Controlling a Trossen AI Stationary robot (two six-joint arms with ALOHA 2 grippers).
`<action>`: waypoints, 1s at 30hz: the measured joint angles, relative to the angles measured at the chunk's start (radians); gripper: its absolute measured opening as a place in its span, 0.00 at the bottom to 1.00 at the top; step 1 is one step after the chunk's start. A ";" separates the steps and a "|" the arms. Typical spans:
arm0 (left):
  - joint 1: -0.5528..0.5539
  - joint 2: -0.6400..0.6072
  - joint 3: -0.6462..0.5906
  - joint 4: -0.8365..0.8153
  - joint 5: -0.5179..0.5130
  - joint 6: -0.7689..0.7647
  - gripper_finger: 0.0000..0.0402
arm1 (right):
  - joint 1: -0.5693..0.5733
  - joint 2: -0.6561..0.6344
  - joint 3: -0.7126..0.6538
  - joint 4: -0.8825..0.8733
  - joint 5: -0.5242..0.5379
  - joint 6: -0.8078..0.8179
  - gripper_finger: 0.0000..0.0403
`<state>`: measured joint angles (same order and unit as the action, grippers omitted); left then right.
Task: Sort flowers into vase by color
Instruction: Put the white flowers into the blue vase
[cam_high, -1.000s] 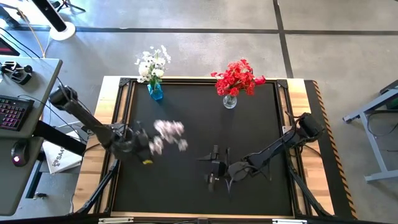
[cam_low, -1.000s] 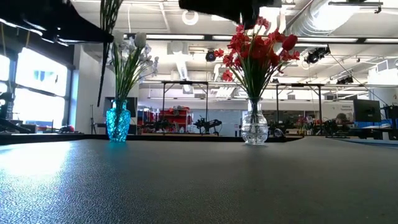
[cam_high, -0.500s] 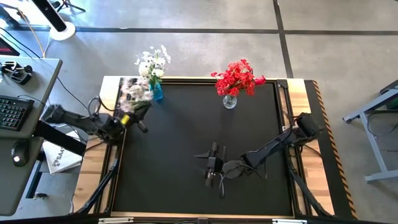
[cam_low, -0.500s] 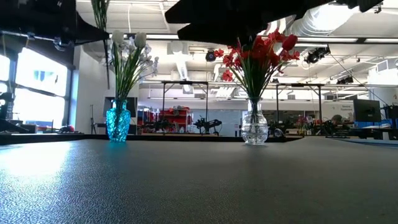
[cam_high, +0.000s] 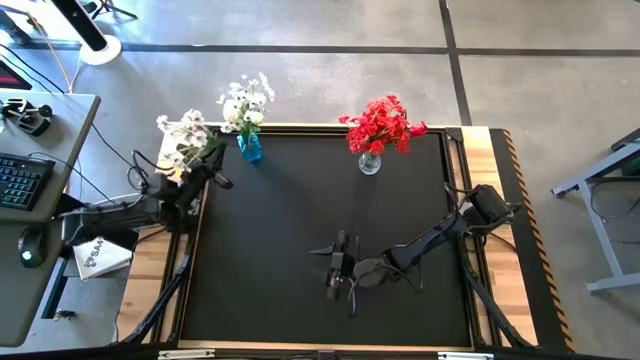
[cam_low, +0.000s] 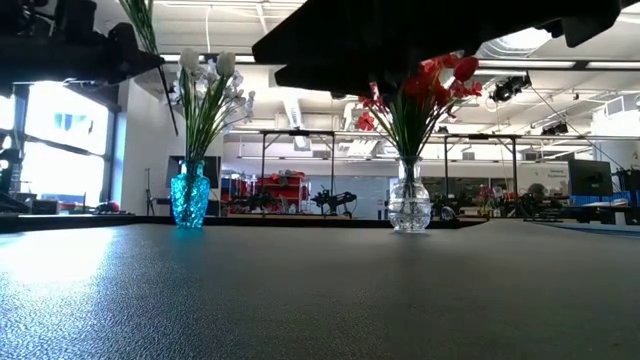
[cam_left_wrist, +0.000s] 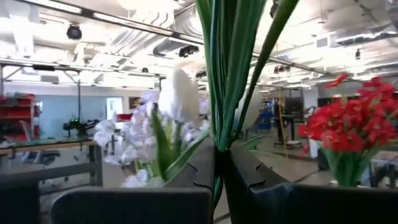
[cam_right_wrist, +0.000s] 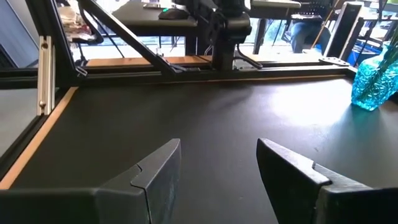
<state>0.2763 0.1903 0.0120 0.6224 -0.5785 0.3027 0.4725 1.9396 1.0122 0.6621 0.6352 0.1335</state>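
- Swung out over the desk's left edge, the left gripper (cam_high: 197, 168) now carries its white sprig (cam_high: 183, 137) beside the blue vase (cam_high: 249, 147); a second ago that sprig hung over the middle-left of the black mat.
- Its jaws are closed on the green stems, which rise between the fingers (cam_left_wrist: 186, 205) in the left wrist view, white blossoms just behind them.
- White blossoms of the held sprig sit left of the white bunch (cam_high: 245, 102) already standing in the blue vase, near it but apart.
- Red flowers (cam_high: 383, 124) stand in the clear vase (cam_high: 369, 162) at the desk's (cam_high: 300, 230) far edge, unchanged.
- Right gripper (cam_high: 337, 268) hovers over the mat's near-middle, shifted slightly from before; its jaws stand open and hold nothing, bare mat between the fingers (cam_right_wrist: 155, 180).
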 joint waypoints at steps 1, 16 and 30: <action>0.031 0.007 0.000 -0.001 0.019 -0.015 0.00 | -0.001 0.000 0.000 0.004 0.000 -0.001 0.51; 0.384 0.300 0.001 0.151 0.315 -0.197 0.00 | -0.010 0.000 0.000 0.032 -0.002 -0.029 0.51; 0.449 0.474 0.001 0.253 0.349 -0.188 0.00 | -0.010 0.000 0.000 0.032 -0.004 -0.019 0.51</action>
<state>0.7256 0.6643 0.0128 0.8754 -0.2294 0.1143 0.4625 1.9396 1.0122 0.6941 0.6315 0.1146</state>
